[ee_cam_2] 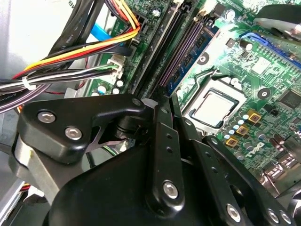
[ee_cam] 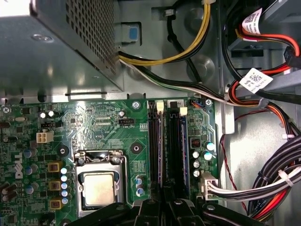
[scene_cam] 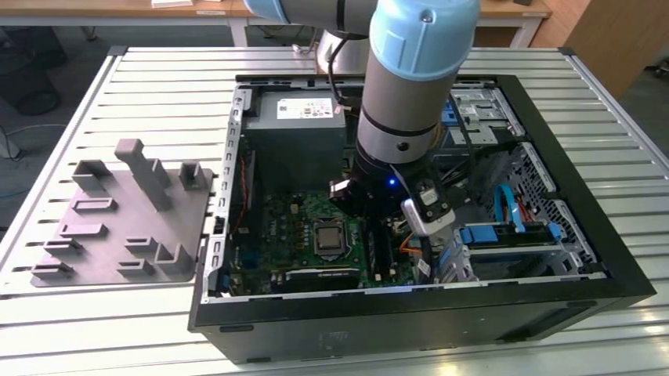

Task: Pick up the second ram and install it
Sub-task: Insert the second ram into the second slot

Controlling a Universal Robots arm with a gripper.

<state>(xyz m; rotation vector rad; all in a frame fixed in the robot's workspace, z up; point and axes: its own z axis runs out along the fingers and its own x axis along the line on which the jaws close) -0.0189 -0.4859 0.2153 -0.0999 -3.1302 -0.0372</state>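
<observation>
gripper: black linkage seen over green motherboard | CPU socket: seen at 3 o'clock of fingers | slot rails: at 12 o'clock | wire bundle: at 10 o'clock

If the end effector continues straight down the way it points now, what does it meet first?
Most likely the memory slots on the green motherboard, beside the processor. The end effector sits right over them; depth is unclear.
</observation>
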